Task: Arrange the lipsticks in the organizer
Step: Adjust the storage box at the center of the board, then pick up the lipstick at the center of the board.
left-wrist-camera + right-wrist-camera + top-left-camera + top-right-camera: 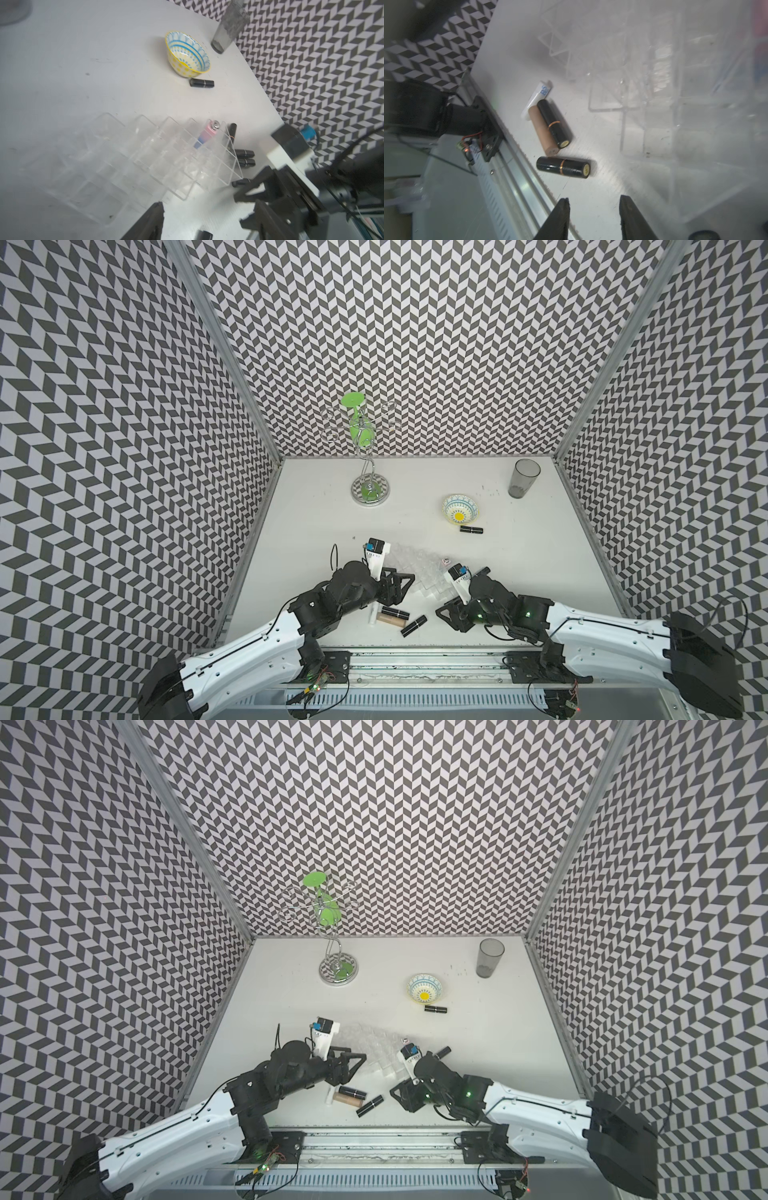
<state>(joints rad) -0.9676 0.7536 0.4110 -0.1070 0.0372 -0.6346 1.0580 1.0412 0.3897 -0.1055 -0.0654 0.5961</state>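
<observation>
Aiming to straddle the black lipstick just ahead of the right end effector, jaws parted and empty, gripping crosswise.

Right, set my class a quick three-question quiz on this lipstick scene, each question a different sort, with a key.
1. True or false: a blue-pink lipstick stands in a cell of the organizer.
2. The black lipstick nearest the bowl is: A inside it; B lying beside it; C balanced on its rim.
3. Fill in: the right claw has its jaws ___, with nothing between them.
Key: 1 true; 2 B; 3 open.
</observation>
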